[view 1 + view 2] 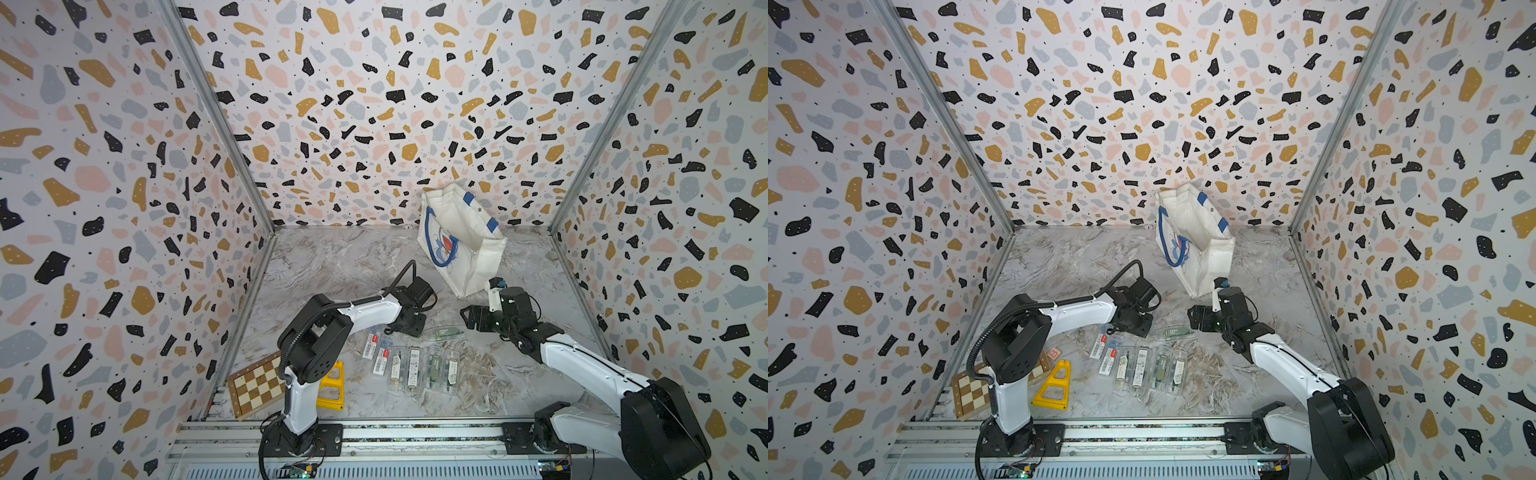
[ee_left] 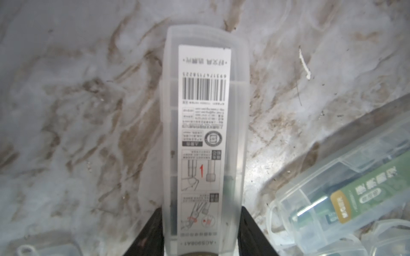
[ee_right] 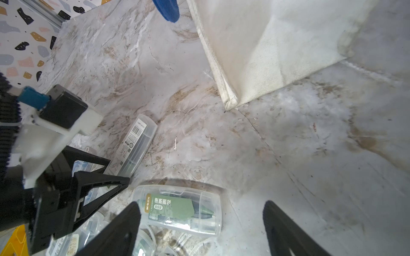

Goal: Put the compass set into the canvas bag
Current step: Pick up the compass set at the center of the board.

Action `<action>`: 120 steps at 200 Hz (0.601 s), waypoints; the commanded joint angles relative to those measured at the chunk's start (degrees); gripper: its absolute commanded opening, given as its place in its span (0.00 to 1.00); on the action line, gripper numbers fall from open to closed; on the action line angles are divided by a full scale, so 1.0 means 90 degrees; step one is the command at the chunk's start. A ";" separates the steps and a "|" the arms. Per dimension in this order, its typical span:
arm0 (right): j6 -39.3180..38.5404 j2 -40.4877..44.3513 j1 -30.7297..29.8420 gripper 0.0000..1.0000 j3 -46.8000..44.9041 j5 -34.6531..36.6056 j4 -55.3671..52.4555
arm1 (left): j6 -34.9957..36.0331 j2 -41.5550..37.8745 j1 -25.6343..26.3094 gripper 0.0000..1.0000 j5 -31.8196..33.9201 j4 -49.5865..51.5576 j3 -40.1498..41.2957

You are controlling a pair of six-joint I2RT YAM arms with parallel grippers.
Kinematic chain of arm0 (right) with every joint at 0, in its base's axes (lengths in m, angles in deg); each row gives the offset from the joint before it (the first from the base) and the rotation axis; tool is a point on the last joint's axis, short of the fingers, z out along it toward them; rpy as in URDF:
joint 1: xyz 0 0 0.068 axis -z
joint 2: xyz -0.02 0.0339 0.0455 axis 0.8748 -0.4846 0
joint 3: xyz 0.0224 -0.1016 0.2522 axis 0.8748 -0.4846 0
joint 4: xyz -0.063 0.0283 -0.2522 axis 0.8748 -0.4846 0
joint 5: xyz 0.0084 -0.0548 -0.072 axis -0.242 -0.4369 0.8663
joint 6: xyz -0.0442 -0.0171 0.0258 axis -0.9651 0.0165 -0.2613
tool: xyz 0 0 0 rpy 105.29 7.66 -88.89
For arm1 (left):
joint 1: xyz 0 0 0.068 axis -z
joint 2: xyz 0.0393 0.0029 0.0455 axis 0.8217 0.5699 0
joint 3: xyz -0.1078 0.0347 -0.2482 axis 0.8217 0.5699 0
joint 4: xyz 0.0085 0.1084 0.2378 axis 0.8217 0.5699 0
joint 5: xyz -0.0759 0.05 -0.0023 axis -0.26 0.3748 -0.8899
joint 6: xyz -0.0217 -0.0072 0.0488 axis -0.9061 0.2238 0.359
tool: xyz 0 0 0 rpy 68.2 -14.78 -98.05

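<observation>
A folding chessboard (image 1: 255, 384) lies at the front left corner of the marble table (image 1: 332, 266), with a yellow plastic frame (image 1: 332, 386) just beside it. Near the table's middle, the left pincer (image 2: 202, 212) is clamped on a compass set (image 2: 204, 110), a frosted case with a barcode label, held low over the table. A row of similar cases (image 1: 415, 365) lies toward the front edge. A green-labelled case (image 3: 177, 210) lies below the right pincer (image 3: 200, 205), whose jaws are spread wide and grip nothing. The canvas bag (image 1: 461, 241) stands tilted toward the back right, apart from both pincers.
</observation>
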 commanded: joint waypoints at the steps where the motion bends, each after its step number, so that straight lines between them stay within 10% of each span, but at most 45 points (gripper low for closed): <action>1: 0.0042 -0.0047 0.0002 0.87 0.0353 -0.0180 -0.0092 | 0.0080 -0.0136 0.0037 0.38 0.0174 -0.0104 0.0114; 120: 0.0084 -0.0837 -0.0213 0.86 0.1503 -0.3130 0.0229 | 0.1918 -0.2760 0.0122 0.13 -0.0815 -0.2443 0.2072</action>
